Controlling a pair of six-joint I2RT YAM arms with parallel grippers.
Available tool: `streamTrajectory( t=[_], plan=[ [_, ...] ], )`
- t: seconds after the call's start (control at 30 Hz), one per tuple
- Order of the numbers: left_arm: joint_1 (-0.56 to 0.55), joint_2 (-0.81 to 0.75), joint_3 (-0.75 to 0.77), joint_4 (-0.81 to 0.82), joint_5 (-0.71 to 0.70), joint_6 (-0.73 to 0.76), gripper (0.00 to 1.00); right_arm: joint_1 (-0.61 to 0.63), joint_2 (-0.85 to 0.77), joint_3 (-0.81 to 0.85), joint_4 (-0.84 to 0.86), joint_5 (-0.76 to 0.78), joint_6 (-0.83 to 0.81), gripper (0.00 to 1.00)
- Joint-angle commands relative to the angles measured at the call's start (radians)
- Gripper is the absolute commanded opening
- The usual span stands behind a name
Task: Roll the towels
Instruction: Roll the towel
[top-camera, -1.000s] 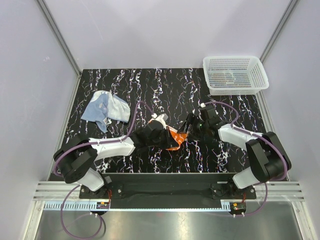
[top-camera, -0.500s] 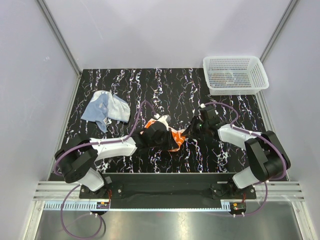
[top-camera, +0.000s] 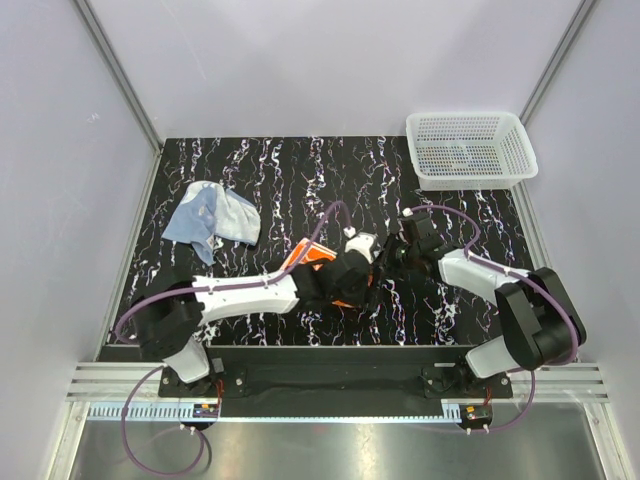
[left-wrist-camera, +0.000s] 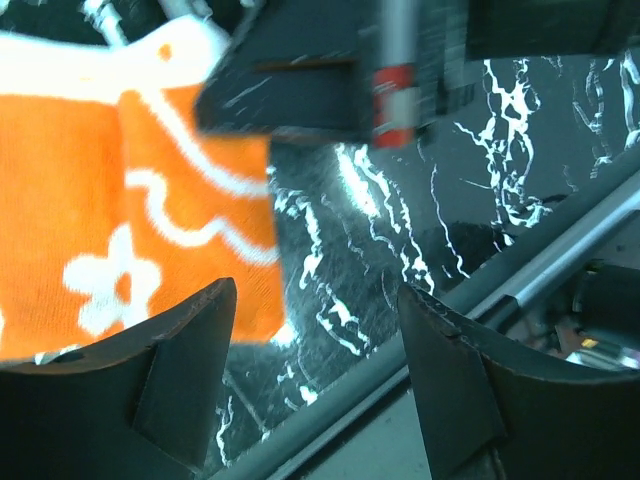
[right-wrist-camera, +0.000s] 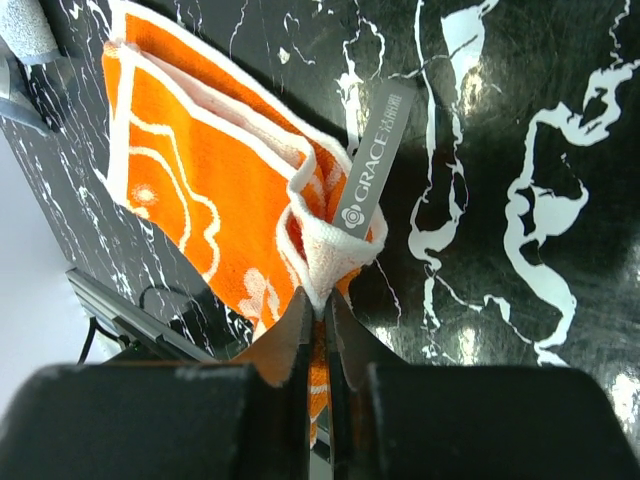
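Left arm lies across the bench (top-camera: 300, 170) centre, left tool (top-camera: 362, 282) over the orange towel (top-camera: 313, 254), covering most of it. Right tool (top-camera: 388, 262) comes in from the right at the towel's right edge. Jaw state unreadable here. Blue-grey towel (top-camera: 212, 215) crumpled far left, well apart. White mesh basket (top-camera: 470, 182) in the far-right corner.

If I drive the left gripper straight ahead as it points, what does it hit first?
The left gripper would probably meet the bare table beside the orange towel first; depth is unclear, so one finger could clip the towel.
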Motion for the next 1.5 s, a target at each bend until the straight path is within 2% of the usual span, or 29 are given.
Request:
streamTrajectory(
  t=[0.0,0.13,0.47,0.5,0.63,0.87,0.93,0.97,1.0,1.07,1.1,1.2,1.37,1.43,1.47],
  plan=[
    [-0.051,0.068,0.098,-0.107,-0.141,0.087,0.70,0.009,-0.041,0.035,-0.034,0.005,-0.006,0.02],
    [-0.082,0.149,0.221,-0.236,-0.263,0.050,0.67,0.008,-0.055,0.038,-0.060,0.008,-0.012,0.02],
    [-0.100,0.232,0.255,-0.320,-0.358,0.035,0.60,0.008,-0.074,0.040,-0.095,0.006,-0.020,0.01],
    [-0.102,0.237,0.250,-0.310,-0.355,0.036,0.57,0.008,-0.074,0.043,-0.098,0.005,-0.020,0.01],
    [-0.117,0.243,0.244,-0.302,-0.358,0.033,0.32,0.008,-0.071,0.051,-0.107,0.005,-0.020,0.02],
    [-0.134,0.238,0.256,-0.320,-0.390,0.045,0.09,0.008,-0.044,0.068,-0.133,0.006,-0.026,0.02],
    [-0.133,0.232,0.247,-0.308,-0.381,0.044,0.02,0.008,-0.041,0.087,-0.156,0.014,-0.033,0.06],
    [-0.133,0.225,0.239,-0.304,-0.363,0.042,0.00,0.008,-0.035,0.109,-0.169,0.026,-0.044,0.12],
    [-0.133,0.218,0.235,-0.285,-0.352,0.039,0.00,0.008,-0.033,0.123,-0.202,0.035,-0.052,0.26],
    [-0.128,0.202,0.206,-0.262,-0.311,0.032,0.00,0.008,-0.027,0.175,-0.239,0.057,-0.081,0.40],
    [-0.125,0.194,0.193,-0.233,-0.292,0.018,0.00,0.008,-0.027,0.195,-0.277,0.084,-0.090,0.50],
    [-0.079,0.159,0.131,-0.164,-0.208,-0.022,0.00,0.006,-0.035,0.267,-0.348,0.140,-0.121,0.60],
    [0.010,0.084,-0.047,0.046,-0.007,-0.099,0.00,0.008,-0.172,0.246,-0.322,0.239,-0.099,0.60],
    [0.051,0.060,-0.095,0.100,0.059,-0.142,0.00,0.006,-0.221,0.220,-0.287,0.240,-0.081,0.58],
    [0.064,0.056,-0.113,0.141,0.079,-0.155,0.00,0.006,-0.235,0.194,-0.273,0.223,-0.075,0.54]
  ],
)
